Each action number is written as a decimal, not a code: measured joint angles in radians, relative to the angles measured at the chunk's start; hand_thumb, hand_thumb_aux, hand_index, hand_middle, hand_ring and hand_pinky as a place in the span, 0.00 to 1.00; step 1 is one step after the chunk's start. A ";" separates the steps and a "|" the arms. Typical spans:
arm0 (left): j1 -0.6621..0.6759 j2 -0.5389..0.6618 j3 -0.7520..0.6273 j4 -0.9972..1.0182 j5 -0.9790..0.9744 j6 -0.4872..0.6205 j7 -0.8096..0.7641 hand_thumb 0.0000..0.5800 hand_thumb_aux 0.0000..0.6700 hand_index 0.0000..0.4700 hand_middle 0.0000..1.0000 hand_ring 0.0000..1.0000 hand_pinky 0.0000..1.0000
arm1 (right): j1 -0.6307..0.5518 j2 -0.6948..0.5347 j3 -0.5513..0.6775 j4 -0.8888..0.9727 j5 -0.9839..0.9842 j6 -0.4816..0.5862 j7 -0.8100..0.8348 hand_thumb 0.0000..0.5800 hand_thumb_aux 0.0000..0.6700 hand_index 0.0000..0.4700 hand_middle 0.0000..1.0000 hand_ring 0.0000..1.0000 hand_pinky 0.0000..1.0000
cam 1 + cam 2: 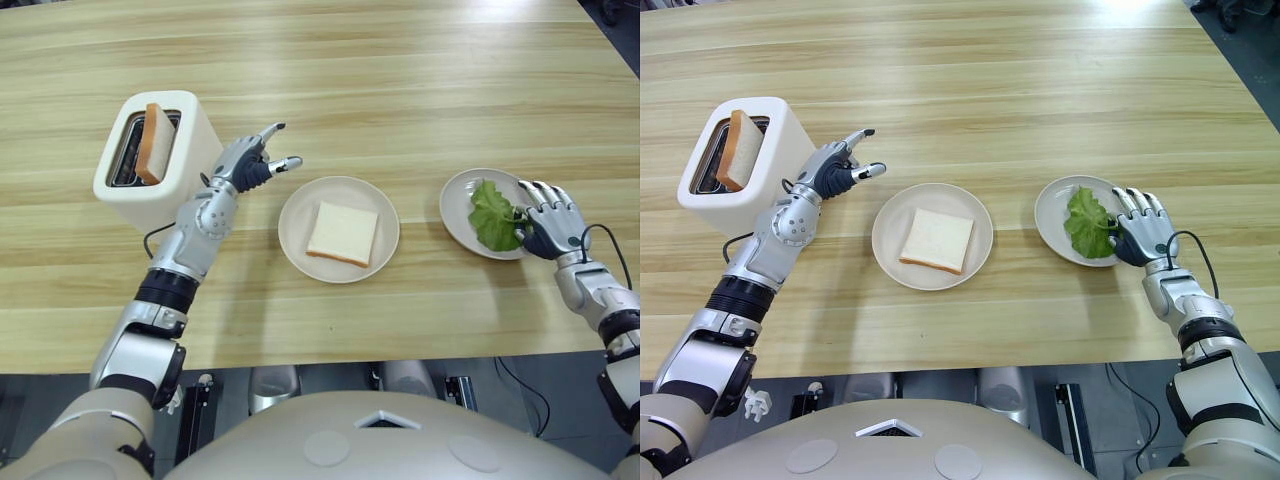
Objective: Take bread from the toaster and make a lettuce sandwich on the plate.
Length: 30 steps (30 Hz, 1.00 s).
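A cream toaster (190, 150) stands at the left with one bread slice (155, 143) sticking up from its slot. My left hand (250, 163) hovers just right of the toaster, fingers mostly closed and holding nothing. A second bread slice (342, 233) lies flat on the middle plate (300, 205). At the right a green lettuce leaf (492, 216) rests on a smaller plate (455, 200). My right hand (550, 220) sits over that plate's right rim, fingers curled onto the leaf's edge.
The toaster's black cord (152, 236) trails beneath my left forearm. The wooden table (400, 80) stretches wide behind the plates. Its front edge runs just below the plates.
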 measured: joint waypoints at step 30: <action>0.171 0.078 0.204 -0.357 -0.041 0.037 0.023 0.00 0.00 0.00 0.96 0.96 0.96 | -0.086 0.045 -0.071 -0.509 0.068 -0.090 0.098 1.00 1.00 0.98 1.00 1.00 1.00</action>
